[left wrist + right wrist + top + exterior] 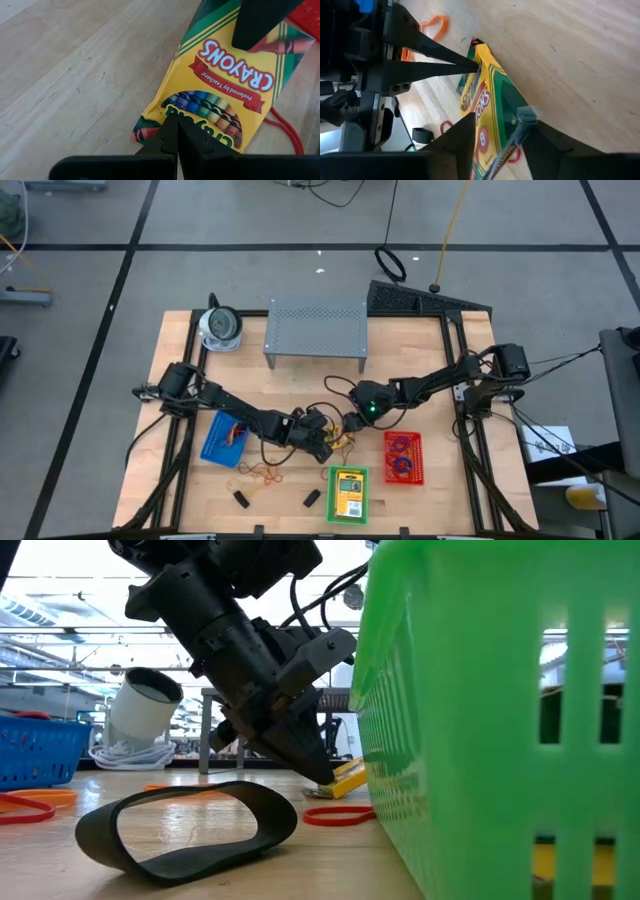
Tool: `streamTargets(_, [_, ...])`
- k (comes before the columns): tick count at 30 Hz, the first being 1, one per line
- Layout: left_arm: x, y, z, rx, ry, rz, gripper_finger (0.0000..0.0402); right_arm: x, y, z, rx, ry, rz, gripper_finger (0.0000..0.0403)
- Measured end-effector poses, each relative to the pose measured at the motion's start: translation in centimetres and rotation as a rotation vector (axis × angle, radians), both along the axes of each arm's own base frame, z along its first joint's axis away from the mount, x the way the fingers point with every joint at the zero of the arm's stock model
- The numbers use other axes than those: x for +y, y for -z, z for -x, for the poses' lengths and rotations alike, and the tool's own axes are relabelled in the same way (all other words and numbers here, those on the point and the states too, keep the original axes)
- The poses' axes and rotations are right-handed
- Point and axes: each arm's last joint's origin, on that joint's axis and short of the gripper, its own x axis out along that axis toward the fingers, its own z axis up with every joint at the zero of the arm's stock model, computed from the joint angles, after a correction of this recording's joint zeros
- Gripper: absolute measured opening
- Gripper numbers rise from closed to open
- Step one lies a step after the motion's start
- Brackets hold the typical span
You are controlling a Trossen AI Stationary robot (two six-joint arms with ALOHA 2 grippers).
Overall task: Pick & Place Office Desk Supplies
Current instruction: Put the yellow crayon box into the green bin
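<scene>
Looking down from the high view, I see both arms meeting at the middle of the table (180, 480), and their dark bodies cover most of the crayon box (345, 442) there; only a sliver of yellow shows between them. The wrist views tell me more. My left gripper (177, 131) is clenched, its two fingers pressed together on the window end of the crayon box (220, 90), pinching that end's edge. My right gripper (497, 135) straddles the other end of the same crayon box (487, 107), one finger on either side, with the box tilted on edge between them; I cannot tell whether those fingers actually press on the cardboard, and a strip of clear wrap near one fingertip blurs that contact.

In the low view the green basket (480, 710) fills the right half and blocks everything behind it, so I see only a yellow corner of the box (345, 780) beneath a gripper. A black band loop (190, 825) lies in front, and a red rubber band (338, 815) lies flat just beside the basket.

From above, the green basket (348, 493) already holds a yellow package with a meter-like device, the red basket (404, 457) holds rubber bands I cannot count, and the blue basket (222, 438) is partly hidden under the left arm. Two black bands (242, 498) lie on the wood near loose rubber bands (262, 473).
</scene>
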Motion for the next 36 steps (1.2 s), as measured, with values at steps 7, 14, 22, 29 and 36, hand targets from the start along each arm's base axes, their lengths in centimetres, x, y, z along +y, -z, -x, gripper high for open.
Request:
streamTargets(7, [0.1,-1.4,0.1,-0.039,0.012,-0.026,0.0002,0.2,-0.3,-0.2,-0.036,-0.018,0.017,0.0041])
streamTargets(14, [0.3,-3.7,0.4,-0.082,0.062,-0.088,0.0048,0.3,-0.5,-0.3,-0.078,-0.05,0.035,0.0024])
streamTargets(22, [0.5,-8.0,1.1,-0.189,0.105,-0.071,0.0129,0.5,-0.8,-0.5,-0.139,-0.117,0.034,0.0024])
streamTargets(29, [0.1,-13.2,3.0,-0.31,0.203,-0.112,0.0149,0.5,-1.4,-0.7,-0.23,-0.178,0.084,0.0024])
streamTargets(36, [-0.2,-16.2,6.4,-0.278,0.2,-0.143,0.0149,-0.2,-4.9,-0.2,-0.446,-0.224,0.262,0.0024])
